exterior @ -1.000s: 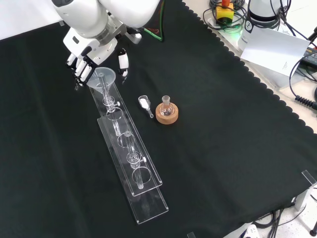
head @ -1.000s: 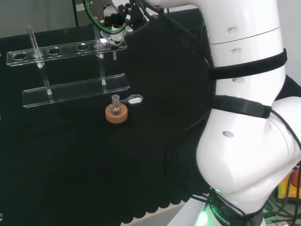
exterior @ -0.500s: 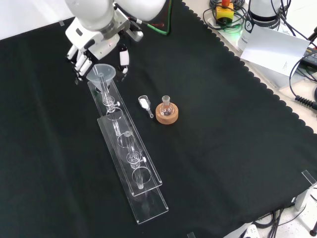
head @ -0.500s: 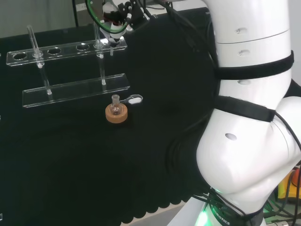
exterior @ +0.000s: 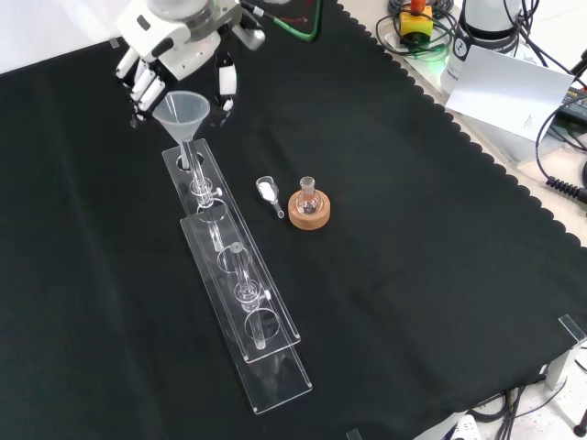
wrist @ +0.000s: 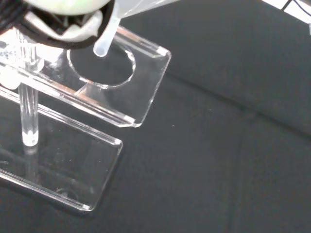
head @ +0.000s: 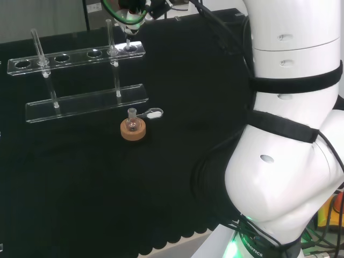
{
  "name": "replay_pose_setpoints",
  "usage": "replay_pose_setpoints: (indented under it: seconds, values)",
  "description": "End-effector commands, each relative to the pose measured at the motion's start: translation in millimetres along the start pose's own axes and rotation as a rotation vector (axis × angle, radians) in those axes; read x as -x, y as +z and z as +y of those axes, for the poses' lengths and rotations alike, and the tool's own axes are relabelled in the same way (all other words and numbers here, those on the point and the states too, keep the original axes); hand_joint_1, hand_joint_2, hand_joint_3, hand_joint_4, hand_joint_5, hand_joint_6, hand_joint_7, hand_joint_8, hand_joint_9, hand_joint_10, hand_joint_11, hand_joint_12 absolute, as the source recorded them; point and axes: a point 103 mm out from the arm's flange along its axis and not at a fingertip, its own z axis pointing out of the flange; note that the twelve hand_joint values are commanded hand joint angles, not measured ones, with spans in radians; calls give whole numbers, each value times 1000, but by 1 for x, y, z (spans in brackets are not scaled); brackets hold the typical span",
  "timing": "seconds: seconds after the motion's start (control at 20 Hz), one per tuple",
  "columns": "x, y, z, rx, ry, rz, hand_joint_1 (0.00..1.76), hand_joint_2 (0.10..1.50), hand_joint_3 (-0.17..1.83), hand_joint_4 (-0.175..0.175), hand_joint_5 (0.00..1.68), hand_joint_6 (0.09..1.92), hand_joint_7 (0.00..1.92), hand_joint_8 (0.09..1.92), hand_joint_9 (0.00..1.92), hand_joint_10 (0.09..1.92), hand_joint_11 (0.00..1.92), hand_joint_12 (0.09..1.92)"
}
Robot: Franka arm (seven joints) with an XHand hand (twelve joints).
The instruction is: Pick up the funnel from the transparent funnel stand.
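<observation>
Readable print: "ROBOTICS" on the arm's base. Front view, near to far: clear acrylic stand (exterior: 240,302) with round holes, then a small flask on a cork ring (exterior: 309,212) with a scoop (exterior: 269,192) beside it. Past those, the clear conical funnel (exterior: 179,112) is gripped by the hand (exterior: 174,55). In the wrist view its stem tip sits just above the end hole.

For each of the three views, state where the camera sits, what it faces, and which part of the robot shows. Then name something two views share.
Head view: behind and above the arm's base, facing the bench; white arm links at right.
Front view: before the arm, looking down on the cloth; the hand enters at top holding the funnel.
Wrist view: at the wrist, facing the funnel stand.
Head and front views share the cork ring.
</observation>
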Motion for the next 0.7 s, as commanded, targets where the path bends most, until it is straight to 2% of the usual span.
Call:
replay_pose_setpoints:
  seconds: [0.05,0.4,0.7]
  values:
    - [26,-46,-47,11,39,-42,943,645,656,-15,645,787,631,782,858,601,419,1310]
    - [32,-58,-93,25,48,-29,943,643,662,-15,637,798,625,784,854,603,413,1314]
    - [26,-49,-135,-2,59,-21,943,641,666,-13,635,805,621,785,851,605,411,1316]
